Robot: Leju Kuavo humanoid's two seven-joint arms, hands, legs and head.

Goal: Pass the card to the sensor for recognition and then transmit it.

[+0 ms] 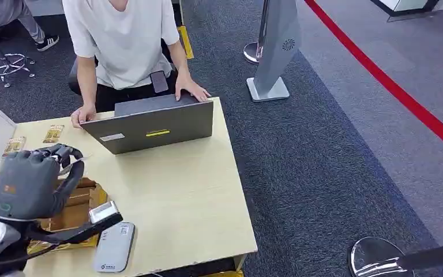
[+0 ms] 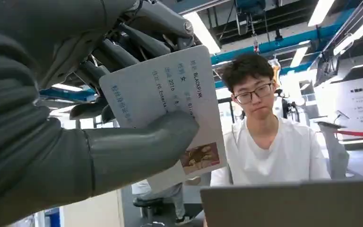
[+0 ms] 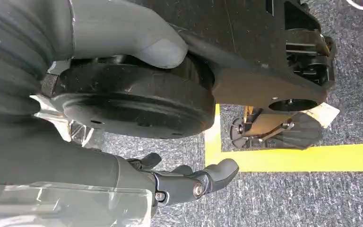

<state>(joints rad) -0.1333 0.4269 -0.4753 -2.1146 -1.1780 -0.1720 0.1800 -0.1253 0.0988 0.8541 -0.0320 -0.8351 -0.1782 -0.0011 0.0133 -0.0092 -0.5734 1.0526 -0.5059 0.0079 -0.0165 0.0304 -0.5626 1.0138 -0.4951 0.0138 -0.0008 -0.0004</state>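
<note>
My left hand [image 1: 29,182] is raised above the left side of the wooden table [image 1: 196,196]. It pinches a white card [image 2: 170,109] with printed text and a small photo between thumb [image 2: 137,149] and fingers, and the card's edge [image 1: 69,168] pokes out past the fingers. Below the hand lies a flat grey reader [image 1: 114,247] near the table's front edge. My small silver left wrist camera sits on its black mount just above it. My right hand [image 3: 189,182] hangs over the carpet, its fingers loosely apart and holding nothing.
A person in a white shirt [image 1: 124,40] sits behind the table with both hands at a grey laptop [image 1: 156,124]. Two small cards [image 1: 53,134] lie at the back left. A cardboard box [image 1: 75,202] stands under my left hand. A grey floor stand [image 1: 277,52] is at the right.
</note>
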